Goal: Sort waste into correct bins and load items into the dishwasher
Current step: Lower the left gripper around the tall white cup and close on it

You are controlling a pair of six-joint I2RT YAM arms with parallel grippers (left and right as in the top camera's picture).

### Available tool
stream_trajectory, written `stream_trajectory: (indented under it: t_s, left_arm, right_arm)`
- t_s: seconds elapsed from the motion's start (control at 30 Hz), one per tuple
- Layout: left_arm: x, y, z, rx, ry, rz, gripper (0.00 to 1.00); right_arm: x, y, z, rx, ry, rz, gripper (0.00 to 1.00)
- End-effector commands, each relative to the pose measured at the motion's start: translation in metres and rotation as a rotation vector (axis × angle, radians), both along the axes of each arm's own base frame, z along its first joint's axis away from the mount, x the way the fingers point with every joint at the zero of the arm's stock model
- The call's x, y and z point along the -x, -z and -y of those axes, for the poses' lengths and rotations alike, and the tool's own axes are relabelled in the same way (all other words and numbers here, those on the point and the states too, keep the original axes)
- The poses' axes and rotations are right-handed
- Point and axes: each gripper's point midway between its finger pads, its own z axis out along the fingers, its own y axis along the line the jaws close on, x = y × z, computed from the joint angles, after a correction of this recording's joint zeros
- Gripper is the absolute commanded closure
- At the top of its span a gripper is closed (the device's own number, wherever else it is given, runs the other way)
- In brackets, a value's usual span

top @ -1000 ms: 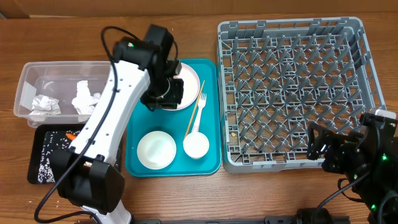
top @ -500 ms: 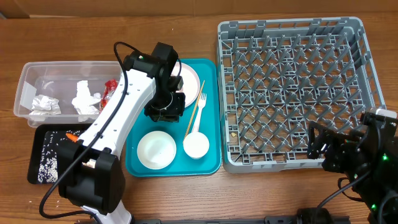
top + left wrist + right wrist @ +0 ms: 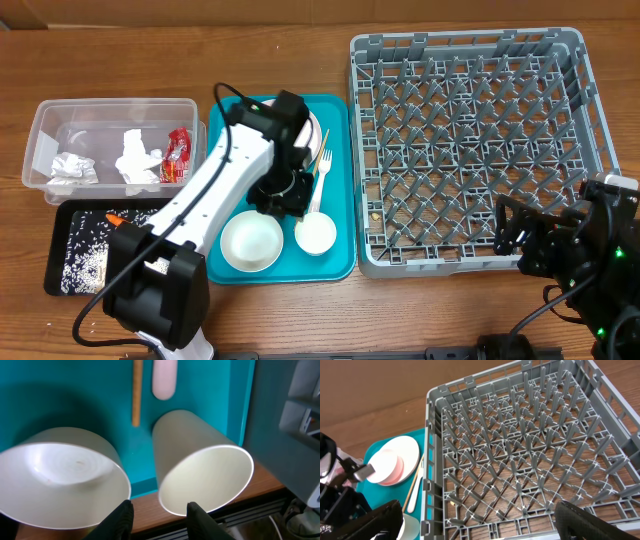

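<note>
From above, the left gripper [image 3: 281, 192] hung over the teal tray [image 3: 340, 265], just beside the white bowl [image 3: 250, 241] and the small white cup [image 3: 315, 235]; the fork [image 3: 322, 172] and the chopstick [image 3: 309, 192] lay next to it, and the plate [image 3: 313, 130] was half hidden behind the arm. The napkins [image 3: 135, 160] and the red wrapper [image 3: 178, 155] lay in the clear tub [image 3: 40, 120], and the crumbs [image 3: 80, 262] and the carrot [image 3: 115, 218] in the black tray [image 3: 60, 285], so the waste seemed sorted and the loading step seemed to be in hand. The dish rack [image 3: 470, 140] held no dishes. The right gripper [image 3: 515, 240] waited at the near edge of the rack. In the left wrist view the jaws stood partly apart and held nothing; the bowl was under one finger and the cup under the other, and I could not tell which one was the aim. The next move probably called for lowering one finger inside a rim, closing on the wall, and carrying the piece to the rack. In the right wrist view the jaws stood wide apart and empty, facing the rack pegs.
</note>
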Motion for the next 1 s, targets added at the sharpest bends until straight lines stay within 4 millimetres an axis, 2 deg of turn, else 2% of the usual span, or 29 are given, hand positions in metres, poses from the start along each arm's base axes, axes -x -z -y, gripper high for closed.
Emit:
stream_trajectory:
  t_s: [0.0,0.27,0.57,0.73,0.97]
  left_arm:
    - [0.008,0.001,0.006,-0.005,0.034,0.003,0.62]
    - [0.016,0.013,0.007,-0.018,0.027,-0.015,0.69]
    - [0.015,0.032,0.008,-0.017,-0.008,-0.005,0.67]
    - [0.015,0.034,0.008,-0.016,-0.009,-0.003,0.68]
    - [0.014,0.034,0.008,-0.015,-0.013,0.002,0.74]
  right_arm:
    - [-0.002,-0.008,-0.001,-0.002,-0.005,0.021,0.00]
    - [-0.005,-0.005,-0.001,-0.002,-0.005,0.003,0.00]
    - [-0.005,-0.004,-0.001,-0.002,-0.005,0.002,0.00]
    - [-0.005,-0.004,-0.001,-0.002,-0.005,0.003,0.00]
    - [-0.005,-0.004,-0.001,-0.002,-0.005,0.002,0.00]
